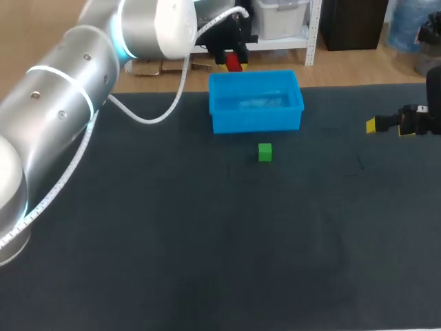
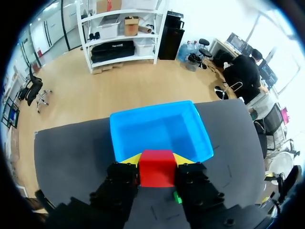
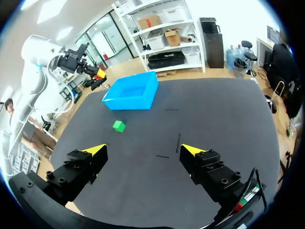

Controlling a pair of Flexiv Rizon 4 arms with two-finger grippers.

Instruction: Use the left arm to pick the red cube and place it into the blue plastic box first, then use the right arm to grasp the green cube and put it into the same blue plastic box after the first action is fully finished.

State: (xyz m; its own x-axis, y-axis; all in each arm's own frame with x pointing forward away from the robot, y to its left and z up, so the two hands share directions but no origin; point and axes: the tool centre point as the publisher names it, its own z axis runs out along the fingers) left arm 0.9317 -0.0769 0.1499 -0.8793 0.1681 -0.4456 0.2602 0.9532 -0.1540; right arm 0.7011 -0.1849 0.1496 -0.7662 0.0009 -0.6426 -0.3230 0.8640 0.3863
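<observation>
Near blue box [image 2: 159, 131], left hand [image 2: 157, 160] gripping red cube [image 2: 156, 171], fingertips [image 2: 133, 159] mostly hidden

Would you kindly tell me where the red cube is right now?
The red cube is clamped in the left arm's jaws, held in the air by the blue box's far edge, upper middle of the head view.
</observation>
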